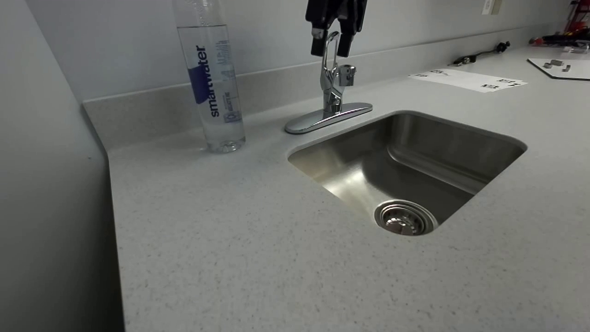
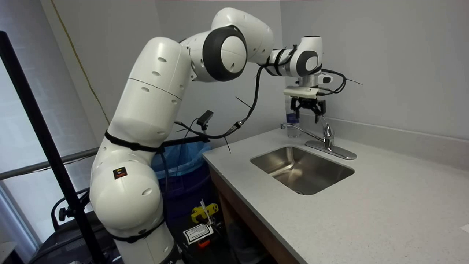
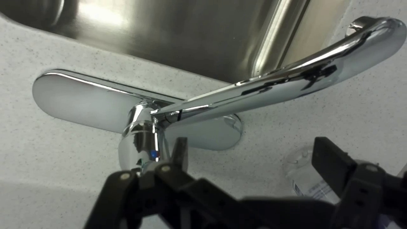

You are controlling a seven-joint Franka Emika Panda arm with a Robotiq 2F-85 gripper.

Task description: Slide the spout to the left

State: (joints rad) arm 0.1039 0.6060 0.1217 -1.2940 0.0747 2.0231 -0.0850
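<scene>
The spout (image 3: 270, 92) is swung to the side where the bottle (image 1: 214, 92) stands, its outer end just past the basin (image 1: 454, 143) in the wrist view, so the leftward slide looks largely done, if that side is the left meant; whether more swing is wanted I cannot tell. The arm (image 2: 157, 77) arches over the surface (image 1: 207, 230), wrist down; the tool (image 3: 252, 152) hangs near the lever handle (image 2: 325, 124), apart from the spout, its fingers spread with nothing clamped between them.
</scene>
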